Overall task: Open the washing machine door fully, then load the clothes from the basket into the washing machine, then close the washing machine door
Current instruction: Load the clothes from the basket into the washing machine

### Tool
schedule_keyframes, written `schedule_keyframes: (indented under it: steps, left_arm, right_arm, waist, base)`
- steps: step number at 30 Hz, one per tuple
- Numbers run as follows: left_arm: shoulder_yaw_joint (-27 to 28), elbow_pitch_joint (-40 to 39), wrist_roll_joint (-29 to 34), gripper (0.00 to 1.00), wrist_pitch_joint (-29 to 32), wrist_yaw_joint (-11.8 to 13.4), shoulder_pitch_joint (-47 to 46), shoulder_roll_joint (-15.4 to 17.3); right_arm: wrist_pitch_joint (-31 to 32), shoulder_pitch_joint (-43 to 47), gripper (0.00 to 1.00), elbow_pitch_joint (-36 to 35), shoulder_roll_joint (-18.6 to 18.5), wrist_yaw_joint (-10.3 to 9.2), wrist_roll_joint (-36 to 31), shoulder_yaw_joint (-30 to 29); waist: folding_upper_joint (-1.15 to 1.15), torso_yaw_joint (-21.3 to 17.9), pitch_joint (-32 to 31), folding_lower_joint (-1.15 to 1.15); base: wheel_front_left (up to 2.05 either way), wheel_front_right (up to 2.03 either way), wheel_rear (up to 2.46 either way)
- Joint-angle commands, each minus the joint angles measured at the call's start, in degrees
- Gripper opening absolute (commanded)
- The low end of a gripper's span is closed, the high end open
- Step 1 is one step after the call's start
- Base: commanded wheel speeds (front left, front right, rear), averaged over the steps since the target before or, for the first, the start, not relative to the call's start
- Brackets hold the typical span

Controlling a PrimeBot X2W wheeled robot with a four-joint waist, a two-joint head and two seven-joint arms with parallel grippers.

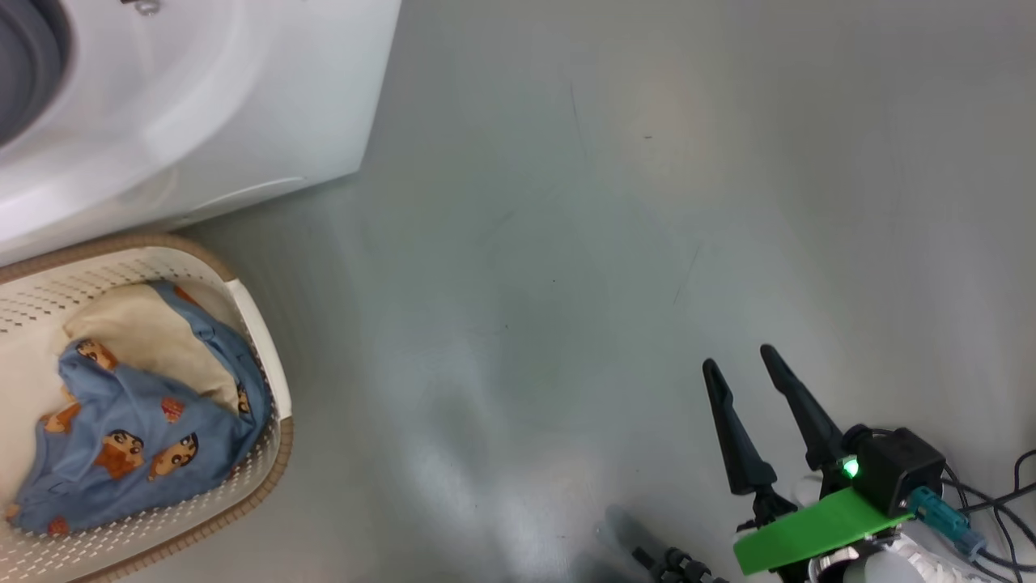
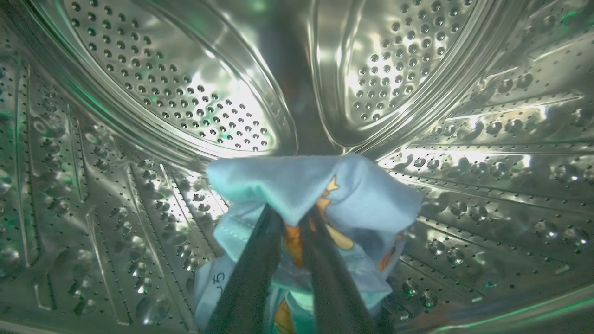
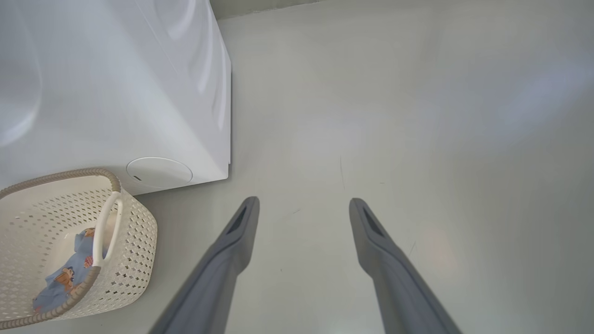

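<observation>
Inside the perforated steel drum (image 2: 185, 93) of the washing machine (image 1: 210, 105), my left gripper (image 2: 292, 213) is shut on a light blue garment (image 2: 315, 190) with orange-brown figures, which hangs over the fingertips. The cream-white basket (image 1: 259, 340) with its brown rim sits on the floor in front of the machine and holds a blue printed garment (image 1: 129, 445) and a pale cream piece (image 1: 146, 336). My right gripper (image 1: 738, 362) stands open over bare floor, far right of the basket (image 3: 130, 250). The washing machine door is out of view.
Grey gasket (image 1: 24, 65) shows at the machine's upper left corner. Smooth grey floor (image 1: 566, 243) stretches to the right of the machine (image 3: 116, 83). Cables (image 1: 995, 502) lie by my right wrist at the lower right.
</observation>
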Motion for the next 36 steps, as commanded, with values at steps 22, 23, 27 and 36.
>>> schedule_keyframes:
  steps: [22, 23, 27, 36]
  left_arm:
    - [-0.79, 13.08, -2.44, 1.0, 0.37, 3.21, -2.73, -4.3]
    - [-0.67, 13.14, -2.73, 1.0, 0.07, 3.38, -2.18, -4.83]
    - [-0.25, 13.05, -3.9, 1.0, -0.67, 3.49, 0.53, -6.95]
    - [-0.22, 9.18, -5.44, 1.0, -1.03, 0.99, 8.47, -9.89]
  right_arm:
    - [-0.28, 1.17, 1.0, 0.64, -0.61, 0.09, 0.71, 0.84]
    - [-0.28, 1.14, 1.0, 0.83, -0.61, 0.09, 0.62, 0.86]
    - [-0.28, 1.16, 1.0, 1.34, -0.61, 0.09, 0.41, 0.83]
    - [-0.28, 1.62, 1.0, 1.65, -1.2, 0.09, 0.02, 0.4]
  waist:
    - [0.0, 6.06, -8.18, 0.0]
    - [0.0, 6.52, -8.81, 0.0]
    - [0.0, 8.4, -11.52, 0.0]
    - [0.0, 12.63, -16.19, 0.0]
  base:
    - [0.0, 0.0, 0.0]
    - [0.0, 0.0, 0.0]
    - [0.0, 0.0, 0.0]
    - [0.0, 0.0, 0.0]
